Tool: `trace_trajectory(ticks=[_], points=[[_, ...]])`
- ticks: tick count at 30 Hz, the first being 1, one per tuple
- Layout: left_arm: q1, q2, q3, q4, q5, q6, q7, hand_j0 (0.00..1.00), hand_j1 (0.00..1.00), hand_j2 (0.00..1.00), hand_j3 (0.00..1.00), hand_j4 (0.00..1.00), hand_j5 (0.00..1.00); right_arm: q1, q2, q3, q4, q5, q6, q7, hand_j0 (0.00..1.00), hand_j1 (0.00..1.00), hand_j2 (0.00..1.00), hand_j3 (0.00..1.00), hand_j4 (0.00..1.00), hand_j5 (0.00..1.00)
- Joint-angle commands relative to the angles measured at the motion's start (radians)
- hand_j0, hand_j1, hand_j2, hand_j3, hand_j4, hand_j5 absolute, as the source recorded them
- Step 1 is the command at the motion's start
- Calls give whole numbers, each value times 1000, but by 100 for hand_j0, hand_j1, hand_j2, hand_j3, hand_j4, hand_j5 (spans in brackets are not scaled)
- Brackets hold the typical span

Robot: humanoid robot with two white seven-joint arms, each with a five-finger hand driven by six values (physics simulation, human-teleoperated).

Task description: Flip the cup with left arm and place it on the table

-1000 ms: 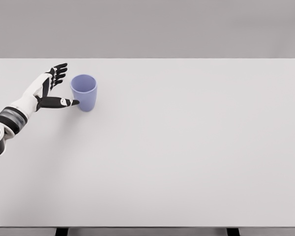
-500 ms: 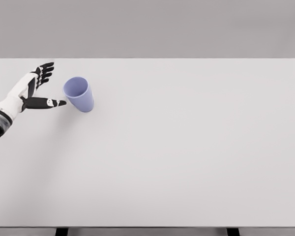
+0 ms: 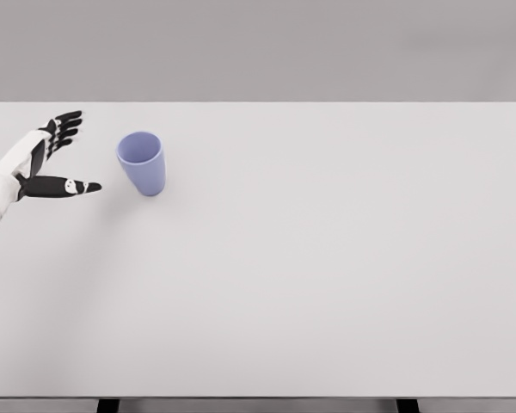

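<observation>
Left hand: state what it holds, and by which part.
Nothing. The left hand is open, apart from the cup, which stands mouth-up on the table.

Cup (image 3: 141, 163): plain blue, no lettering, label or brand to read.
Left hand (image 3: 36, 163): white and black shell, no number or mark legible.
Table (image 3: 327, 258): bare white top, no sign or print.
Readable text overall: none.

Left hand (image 3: 34, 163) at left edge, fingers spread, holding nothing.
</observation>
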Motion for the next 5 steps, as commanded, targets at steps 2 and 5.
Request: trace_trajectory(ticks=[2,5], points=[[11,65,8,-20,-1,-119,-2,100,100,100,100,100,100,0,0,0,0,0,-1,0,100,100,100,100,100,100],[28,88,8,-26,-3,-170,-4,100,100,100,100,100,100,0,0,0,0,0,-1,0,100,100,100,100,100,100]])
